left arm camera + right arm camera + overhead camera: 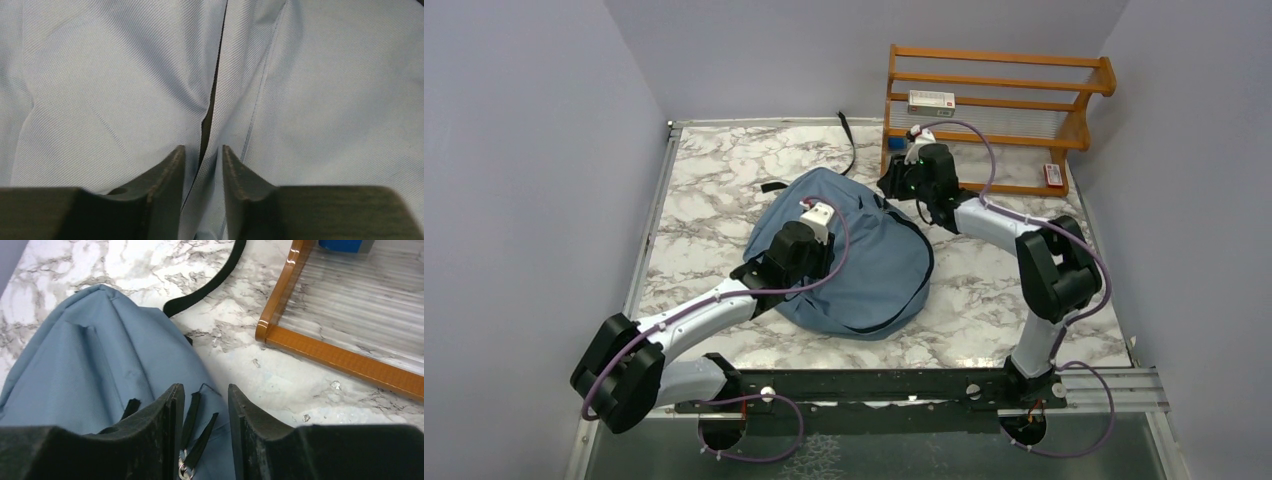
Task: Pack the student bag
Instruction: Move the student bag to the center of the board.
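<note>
- From the top camera, you have one student bag point(864, 270) lying flat in the middle of the marble table point(714, 180), between your two arms.
- Your left gripper point(809, 240) is down on the bag's near-left part. Your right gripper point(894, 190) is at its far-right edge.
- One black strap point(852, 145) trails from the bag towards the back wall.
- One wooden rack point(994, 100) stands at the far right, just behind your right gripper and close to it.
- The rack holds three small things: a white and red box point(931, 99) on an upper rail, a small red and white box point(1052, 174) at its lower right, and a blue item point(896, 143) at its lower left.
- On the left wrist camera, blue bag fabric fills the whole view. A dark slit point(207, 120) between two folds runs down into the gap between your fingers point(167, 170).
- Your left jaws stand a little apart and are not clamped on the cloth.
- On the right wrist camera, your right jaws are parted too.
- Two black zipper tabs point(192, 415) on a silver ring point(182, 471) lie in the gap, and neither is pinched. A third tab point(131, 407) shows beside one finger.
- The bag's corner lies to the left, the strap curls above it, and the rack's corner with its ribbed clear panel point(360, 295) sits near on the right.
</note>
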Tool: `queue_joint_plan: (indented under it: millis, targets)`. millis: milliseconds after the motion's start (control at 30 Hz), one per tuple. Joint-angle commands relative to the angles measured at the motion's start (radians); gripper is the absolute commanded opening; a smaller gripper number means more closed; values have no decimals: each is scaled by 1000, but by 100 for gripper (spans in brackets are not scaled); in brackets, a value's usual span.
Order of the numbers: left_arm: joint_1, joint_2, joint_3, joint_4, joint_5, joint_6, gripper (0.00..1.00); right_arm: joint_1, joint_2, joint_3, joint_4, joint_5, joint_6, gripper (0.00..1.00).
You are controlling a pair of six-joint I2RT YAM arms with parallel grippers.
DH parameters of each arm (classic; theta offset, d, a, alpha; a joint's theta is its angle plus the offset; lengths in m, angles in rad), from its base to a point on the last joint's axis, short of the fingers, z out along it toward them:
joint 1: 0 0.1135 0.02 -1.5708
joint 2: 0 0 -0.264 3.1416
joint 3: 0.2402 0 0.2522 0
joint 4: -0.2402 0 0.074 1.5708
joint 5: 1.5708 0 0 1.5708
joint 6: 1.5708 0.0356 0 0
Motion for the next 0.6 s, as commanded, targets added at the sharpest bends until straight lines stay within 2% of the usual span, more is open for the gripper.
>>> queue_joint_plan:
  millis: [0,167,367,567]
  targets:
    - [-6,-34,30,-32,-40,-25,38,8,-104,-28,30,46,-8,43]
    - [-5,-44,38,-15,-65,-79,49,1,-151,-28,-70,83,9,48]
    - [-2,-34,76,-19,-90,-141,64,-22,-175,-11,-195,44,30,51]
    - [13,-49,118,-70,-133,-181,76,-39,-218,-61,-222,34,67,52]
